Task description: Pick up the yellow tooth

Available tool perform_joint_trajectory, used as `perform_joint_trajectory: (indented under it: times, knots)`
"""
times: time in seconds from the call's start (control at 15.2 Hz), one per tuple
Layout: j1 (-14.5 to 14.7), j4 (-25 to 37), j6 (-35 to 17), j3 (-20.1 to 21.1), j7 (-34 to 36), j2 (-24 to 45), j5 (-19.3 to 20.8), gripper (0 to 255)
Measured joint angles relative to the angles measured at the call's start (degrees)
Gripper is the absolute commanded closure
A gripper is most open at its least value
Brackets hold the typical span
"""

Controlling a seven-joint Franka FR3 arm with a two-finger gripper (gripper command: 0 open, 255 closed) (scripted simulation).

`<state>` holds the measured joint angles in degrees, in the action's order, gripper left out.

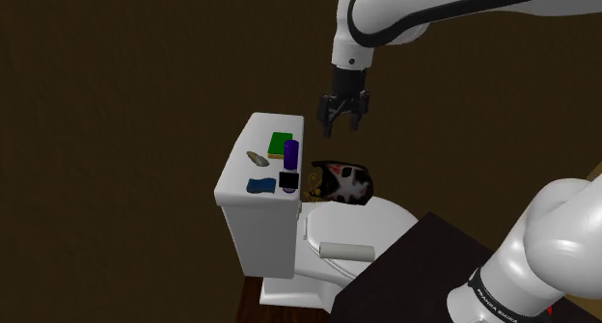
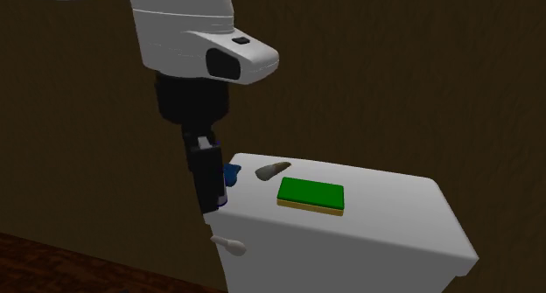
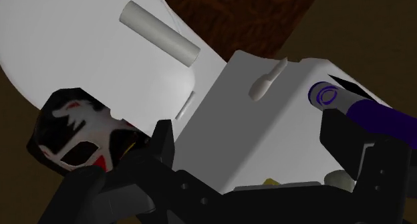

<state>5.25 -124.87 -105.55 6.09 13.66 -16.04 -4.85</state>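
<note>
The tooth (image 1: pixel 257 158) is a small tan-grey pointed piece lying on the white toilet tank lid (image 1: pixel 253 138), near the lid's edge towards the shoulder view's left. In the second exterior view the tooth (image 2: pixel 271 170) lies just beyond a green block (image 2: pixel 311 195). My gripper (image 1: pixel 344 114) hangs open well above the lid, over its side towards the shoulder view's right, with nothing between its fingers. In the wrist view the gripper (image 3: pixel 254 142) looks down past the tank's front face, and both fingers (image 3: pixel 160 139) stand wide apart.
On the lid stand a purple cylinder (image 1: pixel 290 153), a green block (image 1: pixel 280 143), a blue object (image 1: pixel 260 186) and a black cube (image 1: pixel 288 182). A black, white and red mask (image 1: pixel 344 181) lies beside the tank. A grey roll (image 1: pixel 345 251) rests on the toilet seat lid.
</note>
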Motion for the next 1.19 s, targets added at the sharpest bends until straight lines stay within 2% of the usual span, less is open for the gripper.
perform_joint_trajectory:
  times: [0.73,1.19]
  knots:
    - [3.24,18.49,-4.84,4.59,6.71,23.57,5.61,0]
    - [6.99,35.11,-3.46,5.3,10.25,39.49,10.5,0]
